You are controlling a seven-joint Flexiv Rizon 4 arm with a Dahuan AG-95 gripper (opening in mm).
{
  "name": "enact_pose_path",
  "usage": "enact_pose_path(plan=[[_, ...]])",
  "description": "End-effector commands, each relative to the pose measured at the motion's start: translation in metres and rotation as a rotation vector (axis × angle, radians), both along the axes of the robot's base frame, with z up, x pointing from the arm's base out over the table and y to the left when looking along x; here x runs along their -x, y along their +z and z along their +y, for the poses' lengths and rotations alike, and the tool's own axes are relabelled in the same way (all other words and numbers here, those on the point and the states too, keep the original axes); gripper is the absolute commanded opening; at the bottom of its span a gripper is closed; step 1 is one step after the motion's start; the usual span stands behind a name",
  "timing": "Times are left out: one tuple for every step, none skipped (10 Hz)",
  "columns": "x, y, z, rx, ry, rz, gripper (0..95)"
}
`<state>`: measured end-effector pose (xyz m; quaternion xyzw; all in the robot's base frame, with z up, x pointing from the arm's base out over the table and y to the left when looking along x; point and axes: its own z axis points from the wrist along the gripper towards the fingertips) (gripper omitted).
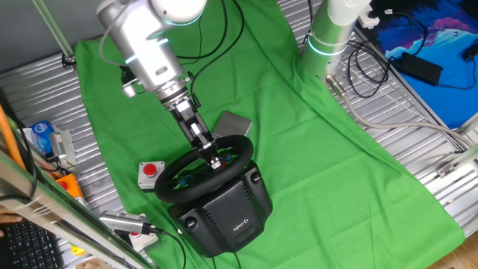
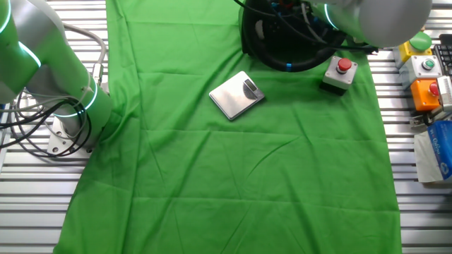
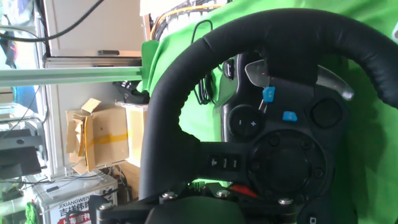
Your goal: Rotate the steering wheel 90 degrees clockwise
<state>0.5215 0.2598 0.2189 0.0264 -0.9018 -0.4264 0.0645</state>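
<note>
Steering wheel (image 1: 200, 173) sits on its chunky black base (image 1: 224, 213) near the edge of the green cloth (image 1: 299, 142) that covers the surface, with the small grey box with the red push button (image 1: 150, 173) just beside it. The arm comes down at a slant and the end effector (image 1: 214, 158) is inside the rim, right by the wheel's hub, looking like it's touching it, but honestly I can't tell whether the fingers are clamped on the wheel or loose, since they're too small in one fixed view and hidden in the other. From the hand view the rim (image 3: 186, 81) fills most of the picture, with blue buttons (image 3: 289, 116) and paddles on the hub. A flat silver plate (image 2: 236, 95) lies on the cloth, apart from the wheel.
</note>
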Motion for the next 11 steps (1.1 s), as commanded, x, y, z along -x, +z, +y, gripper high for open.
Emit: enact_pose_path(plan=[[-0.0016, -0.0019, -0.0012, 0.001, 0.006, -0.007, 0.0], [-0.0030, -0.0037, -0.0011, 0.001, 0.007, -0.009, 0.0], [-0.0041, -0.0049, -0.0011, 0.001, 0.007, -0.010, 0.0], [-0.0062, -0.0065, -0.0014, 0.000, 0.007, -0.009, 0.0], [-0.0085, -0.0067, -0.0012, 0.000, 0.007, -0.009, 0.0], [-0.0106, -0.0067, -0.0007, 0.000, 0.005, -0.007, 0.0], [-0.0113, -0.0064, -0.0004, 0.000, 0.007, -0.007, 0.0], [-0.0113, -0.0064, -0.0004, 0.000, 0.009, -0.008, 0.0], [-0.0107, -0.0057, -0.0004, 0.000, 0.011, -0.006, 0.0], [-0.0090, -0.0038, -0.0001, 0.001, 0.013, 0.005, 0.0], [-0.0055, -0.0013, 0.0004, 0.003, 0.014, 0.022, 0.0]])
